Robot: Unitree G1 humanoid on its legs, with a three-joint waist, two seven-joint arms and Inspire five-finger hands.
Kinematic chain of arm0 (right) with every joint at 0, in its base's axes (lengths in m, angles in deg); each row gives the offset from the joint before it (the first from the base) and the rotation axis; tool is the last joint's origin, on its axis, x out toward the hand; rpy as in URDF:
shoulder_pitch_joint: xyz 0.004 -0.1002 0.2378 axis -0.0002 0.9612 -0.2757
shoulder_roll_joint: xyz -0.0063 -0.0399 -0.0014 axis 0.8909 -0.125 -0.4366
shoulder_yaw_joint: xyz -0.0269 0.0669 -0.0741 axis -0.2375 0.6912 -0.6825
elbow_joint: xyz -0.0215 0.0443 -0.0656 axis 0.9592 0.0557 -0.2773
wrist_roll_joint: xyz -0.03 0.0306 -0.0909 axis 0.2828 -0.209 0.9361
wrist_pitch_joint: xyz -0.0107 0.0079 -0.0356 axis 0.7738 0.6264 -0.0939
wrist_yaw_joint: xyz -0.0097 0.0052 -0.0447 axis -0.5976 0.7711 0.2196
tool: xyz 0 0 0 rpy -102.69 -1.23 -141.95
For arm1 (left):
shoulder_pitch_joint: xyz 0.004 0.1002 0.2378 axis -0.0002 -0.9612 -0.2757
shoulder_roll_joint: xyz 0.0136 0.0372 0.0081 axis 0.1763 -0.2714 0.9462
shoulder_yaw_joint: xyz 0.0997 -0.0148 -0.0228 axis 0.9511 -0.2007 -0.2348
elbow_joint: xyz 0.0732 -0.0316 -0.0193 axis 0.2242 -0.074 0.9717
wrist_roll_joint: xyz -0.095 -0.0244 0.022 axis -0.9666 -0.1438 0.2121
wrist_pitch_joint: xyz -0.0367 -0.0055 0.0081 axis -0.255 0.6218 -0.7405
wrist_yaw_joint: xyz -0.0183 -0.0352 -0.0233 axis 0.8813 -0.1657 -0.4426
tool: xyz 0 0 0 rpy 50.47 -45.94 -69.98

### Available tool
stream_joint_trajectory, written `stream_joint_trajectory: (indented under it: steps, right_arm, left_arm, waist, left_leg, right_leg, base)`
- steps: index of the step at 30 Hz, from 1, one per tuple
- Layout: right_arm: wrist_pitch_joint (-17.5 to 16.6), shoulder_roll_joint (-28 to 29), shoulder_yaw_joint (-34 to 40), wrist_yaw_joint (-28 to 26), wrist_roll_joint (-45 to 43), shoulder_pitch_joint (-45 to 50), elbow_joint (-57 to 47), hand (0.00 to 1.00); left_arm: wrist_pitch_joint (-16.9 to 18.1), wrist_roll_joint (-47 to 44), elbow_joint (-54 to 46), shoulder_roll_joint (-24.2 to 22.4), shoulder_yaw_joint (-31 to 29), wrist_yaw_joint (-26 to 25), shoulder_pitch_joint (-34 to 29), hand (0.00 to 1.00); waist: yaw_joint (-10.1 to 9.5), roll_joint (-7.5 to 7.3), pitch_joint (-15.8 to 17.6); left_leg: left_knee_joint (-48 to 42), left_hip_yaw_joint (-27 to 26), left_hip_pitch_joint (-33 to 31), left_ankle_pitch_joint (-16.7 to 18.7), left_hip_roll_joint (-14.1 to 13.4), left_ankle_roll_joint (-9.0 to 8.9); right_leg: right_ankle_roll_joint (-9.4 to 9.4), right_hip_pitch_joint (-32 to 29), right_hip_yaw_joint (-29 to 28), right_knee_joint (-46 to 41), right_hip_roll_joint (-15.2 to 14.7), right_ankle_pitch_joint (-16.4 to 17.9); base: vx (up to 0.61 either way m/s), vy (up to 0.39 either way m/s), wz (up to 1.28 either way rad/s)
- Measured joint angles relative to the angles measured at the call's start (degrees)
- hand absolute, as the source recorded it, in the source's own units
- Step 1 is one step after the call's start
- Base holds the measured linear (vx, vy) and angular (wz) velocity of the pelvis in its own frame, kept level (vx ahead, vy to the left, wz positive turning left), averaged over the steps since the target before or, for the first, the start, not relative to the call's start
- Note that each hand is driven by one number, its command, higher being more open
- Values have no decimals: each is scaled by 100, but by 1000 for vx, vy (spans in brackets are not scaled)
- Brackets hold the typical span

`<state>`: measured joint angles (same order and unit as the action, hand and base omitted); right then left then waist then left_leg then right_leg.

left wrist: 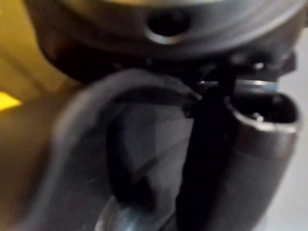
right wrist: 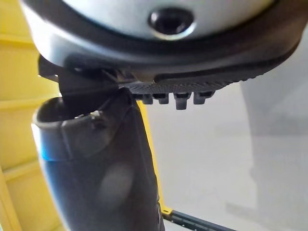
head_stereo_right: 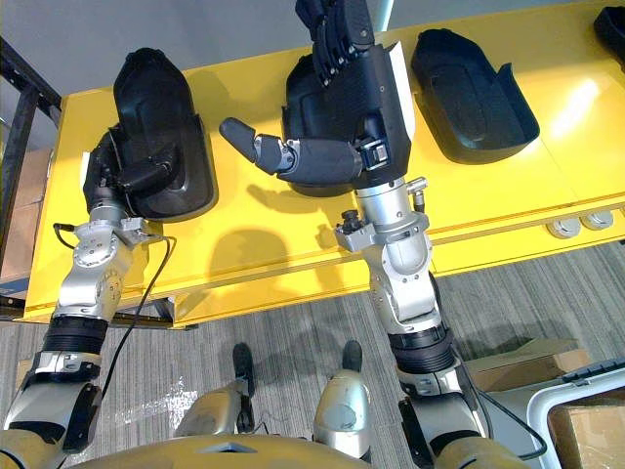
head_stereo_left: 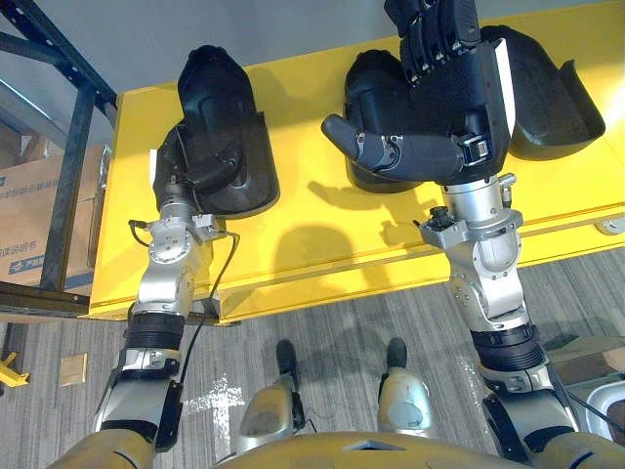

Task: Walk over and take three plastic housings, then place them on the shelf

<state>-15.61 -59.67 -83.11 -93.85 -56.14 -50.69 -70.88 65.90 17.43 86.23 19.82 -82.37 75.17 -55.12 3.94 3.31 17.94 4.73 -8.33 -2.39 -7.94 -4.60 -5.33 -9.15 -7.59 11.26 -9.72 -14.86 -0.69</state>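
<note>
Yellow surface [head_stereo_left: 322,234], housings [head_stereo_right: 469,83] — probably light, stiff, slick; rim grip best; right robot hand [head_stereo_left: 459,88] splayed over middle housing [head_stereo_left: 366,93]; left robot hand [head_stereo_right: 112,171] left of it — grip unreadable.

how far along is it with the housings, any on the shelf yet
Done: the robot stands at the yellow shelf. Two black plastic housings are placed on the shelf: the middle housing and the right housing; the left housing is just being set down. In hand: the left hand is at the left housing's near rim, grip unclear; the open right hand hovers over the middle housing. Left: lowering the left housing onto the yellow shelf and letting go of it.
</note>
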Motion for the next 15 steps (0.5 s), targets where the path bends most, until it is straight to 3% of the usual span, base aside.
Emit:
stream_joint_trajectory:
  steps: [10,15]
  right_arm:
    - [75,6,-3,-35,-136,440,-2,100]
    - [74,7,-10,-36,-142,816,-12,100]
  left_arm:
    - [-257,236,9,63,-17,25,-76,100]
    - [-375,778,-325,63,-17,163,-439,100]
  waist:
    - [93,6,4]
    - [104,66,-37]
  left_leg:
    - [2,-12,257,40,-11,-8]
    - [5,-74,392,104,-35,-23]
  right_leg:
    - [-22,383,25,304,41,-113]
    - [-36,625,25,597,91,-232]
  base:
    - [0,0,-2]
    - [-2,3,-7]
